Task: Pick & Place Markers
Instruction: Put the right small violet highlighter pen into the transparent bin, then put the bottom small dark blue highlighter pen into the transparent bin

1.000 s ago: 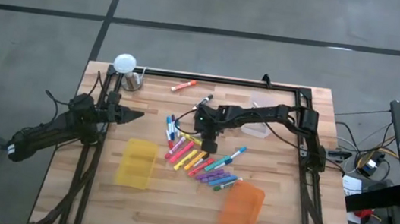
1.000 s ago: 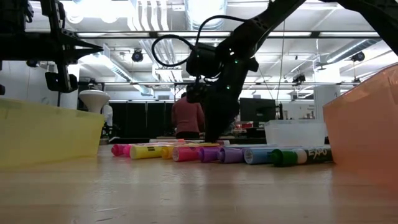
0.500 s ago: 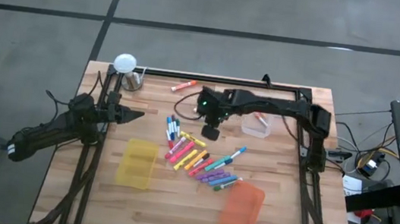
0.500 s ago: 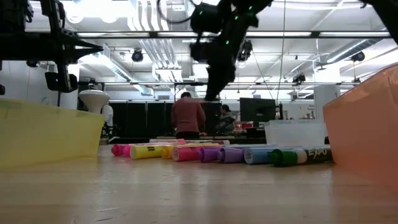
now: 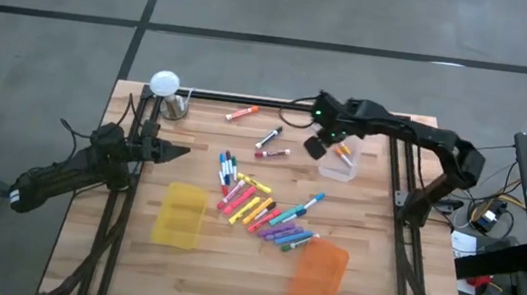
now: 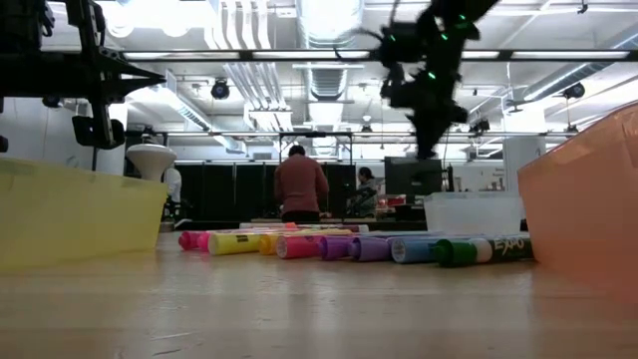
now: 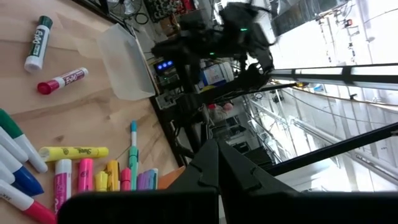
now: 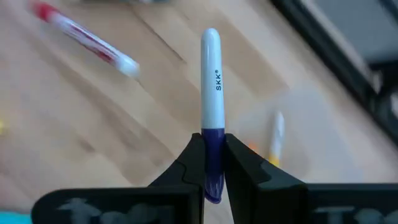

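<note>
Since 1 s ago right gripper [image 5: 315,147] rises off the marker pile [image 5: 261,208] and swings beside the clear bin [image 5: 342,163], pinching 1 white pen [image 8: 211,87] with a purple end. Clear bin holds 1 orange and 1 yellow marker [image 5: 345,157]. Yellow bin [image 5: 180,214] and orange bin [image 5: 319,272] look empty. Left gripper [image 5: 176,152] pinched together, idle at table's left.
</note>
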